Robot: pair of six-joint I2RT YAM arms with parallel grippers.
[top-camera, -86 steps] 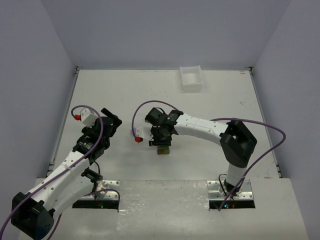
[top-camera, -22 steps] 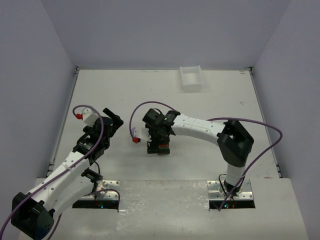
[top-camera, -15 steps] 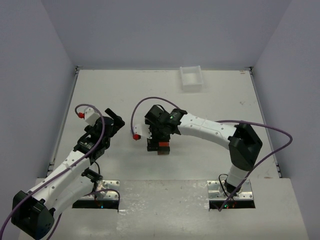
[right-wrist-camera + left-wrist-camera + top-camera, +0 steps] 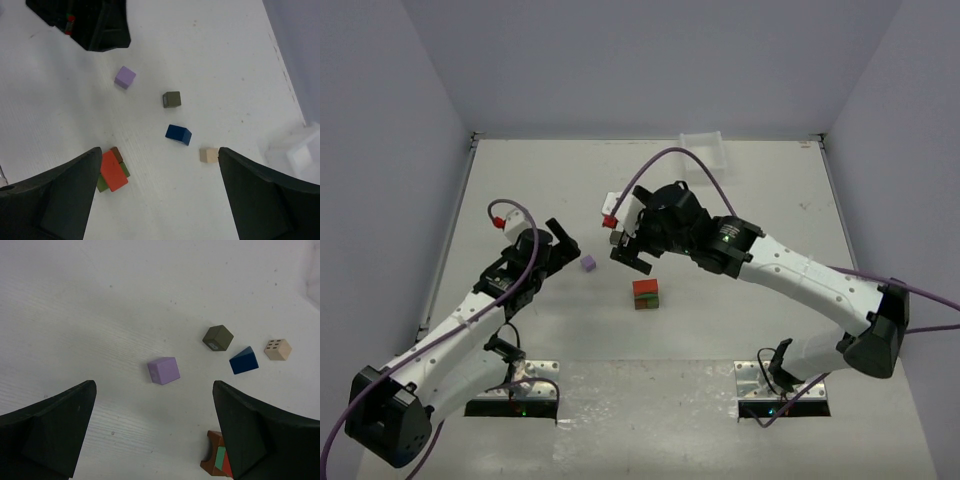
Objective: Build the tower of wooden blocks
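The tower (image 4: 645, 293) is a low stack with a red-orange bar (image 4: 114, 170) on green and brown blocks (image 4: 218, 460). Loose wood blocks lie behind it: a purple cube (image 4: 163, 370) (image 4: 125, 77) (image 4: 588, 263), an olive cube (image 4: 218, 338) (image 4: 171, 99), a blue roof-shaped block (image 4: 244, 360) (image 4: 178, 134) and a beige cube (image 4: 278, 349) (image 4: 208, 154). My right gripper (image 4: 160, 150) (image 4: 632, 255) hangs open and empty high above these blocks, up and left of the tower. My left gripper (image 4: 153, 390) (image 4: 563, 240) is open and empty, just left of the purple cube.
A white tray (image 4: 703, 150) (image 4: 297, 150) stands at the back of the table, partly crossed by the right arm's purple cable. The left arm's wrist (image 4: 85, 22) shows at the top of the right wrist view. Walls close in the table on three sides.
My right gripper has opened, left the red-orange bar on the tower and lifted up and back. My left arm has reached forward toward the purple cube, which now shows.
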